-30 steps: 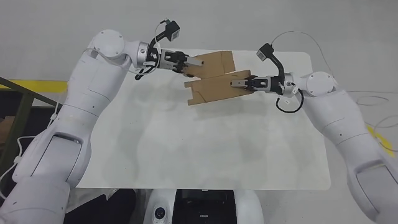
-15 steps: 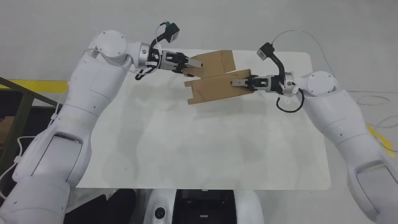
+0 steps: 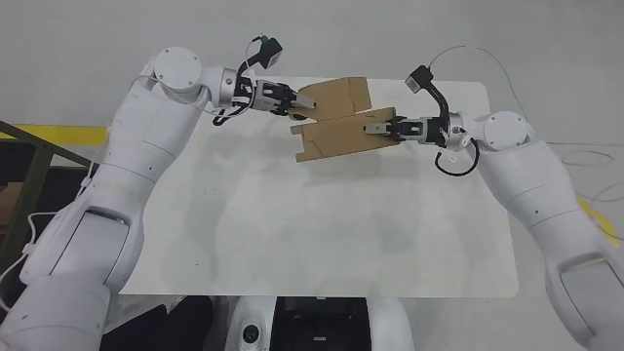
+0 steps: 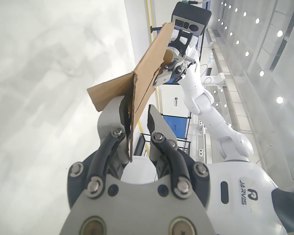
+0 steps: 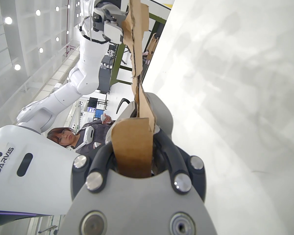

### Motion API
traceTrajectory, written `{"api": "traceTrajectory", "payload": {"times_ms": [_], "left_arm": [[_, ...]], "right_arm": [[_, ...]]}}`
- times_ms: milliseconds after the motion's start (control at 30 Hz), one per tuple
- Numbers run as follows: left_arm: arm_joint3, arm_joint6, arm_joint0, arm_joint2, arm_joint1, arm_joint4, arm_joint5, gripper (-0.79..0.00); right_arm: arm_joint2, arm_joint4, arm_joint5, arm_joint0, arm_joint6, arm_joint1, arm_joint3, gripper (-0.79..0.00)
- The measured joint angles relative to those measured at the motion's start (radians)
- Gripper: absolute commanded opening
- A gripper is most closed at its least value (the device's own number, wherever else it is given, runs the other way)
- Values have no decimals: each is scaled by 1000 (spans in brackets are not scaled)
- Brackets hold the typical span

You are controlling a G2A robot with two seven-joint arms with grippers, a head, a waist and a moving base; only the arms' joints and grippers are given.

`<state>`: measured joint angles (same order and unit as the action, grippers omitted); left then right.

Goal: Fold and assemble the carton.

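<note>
Since the earlier frames the left gripper (image 3: pixel 304 105) has edged slightly toward frame centre, further onto the carton (image 3: pixel 336 122), while the right gripper (image 3: pixel 376 129) and the carton itself have shifted only a little toward the upper right. Left gripper: jaws stand apart. The edge of one brown panel lies between them against one pad (image 4: pixel 123 114), with a gap showing between the board and the other pad, so it is not clamped. Right gripper: closed on a flap at the carton's opposite end, with the board running out from between its fingers. Carton: partly opened, two panels meeting at a crease, one just below the other in the upper centre of the top view. It sits between the two grippers and appears clear of the white table (image 3: pixel 322 244). Judgement: the fold is begun, not set. Risks noted:
- The load hangs from the single right-hand pinch, so a push from the unclamped left gripper could twist the flap in that grip or pull it free and drop the carton.
- Closing the left jaws with so little board engaged could let the panel slip out.
- Spreading the panels off the score line could crease or tear the board.
</note>
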<state>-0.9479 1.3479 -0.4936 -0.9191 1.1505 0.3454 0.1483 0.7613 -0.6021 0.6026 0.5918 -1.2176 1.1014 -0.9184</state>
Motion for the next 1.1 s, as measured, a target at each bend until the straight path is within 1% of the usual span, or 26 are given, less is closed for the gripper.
{"api": "traceTrajectory", "payload": {"times_ms": [33, 67, 300, 333, 367, 400, 667, 833, 900, 967, 1100], "left_arm": [[1, 0, 1, 0, 0, 0, -1, -770], [2, 0, 1, 1, 1, 1, -2, -785], [11, 5, 7, 5, 5, 6, -6, -785], [12, 7, 7, 6, 5, 8, -6, -785], [13, 9, 8, 6, 6, 10, -6, -785], [15, 10, 8, 6, 6, 13, -6, -785], [4, 34, 9, -4, 7, 36, 25, -785], [-16, 51, 1, -13, 3, 41, 48, -785], [-24, 55, -3, -15, 2, 40, 52, -785], [-33, 59, -6, -14, 1, 36, 55, -785], [-44, 69, -11, -5, 2, 32, 62, -785]], "right_arm": [[1, 0, 0, 0, 0, 0, -1, -785], [2, 1, 0, 0, 0, 0, -2, -785], [7, 9, 0, 4, 0, 1, -10, -785], [8, 10, -1, 5, -1, 1, -11, -693], [9, 11, -1, 5, -1, 1, -12, -296], [10, 13, -1, 6, -1, 1, -12, 0], [34, 45, 27, 6, 29, -1, 48, 0], [74, 119, 57, 5, 116, -12, 64, 0], [101, 119, 88, 16, 136, -20, 42, 0], [122, 99, 114, 31, 123, -27, 8, 0], [130, 54, 84, 65, 84, -38, -116, 0]]}}
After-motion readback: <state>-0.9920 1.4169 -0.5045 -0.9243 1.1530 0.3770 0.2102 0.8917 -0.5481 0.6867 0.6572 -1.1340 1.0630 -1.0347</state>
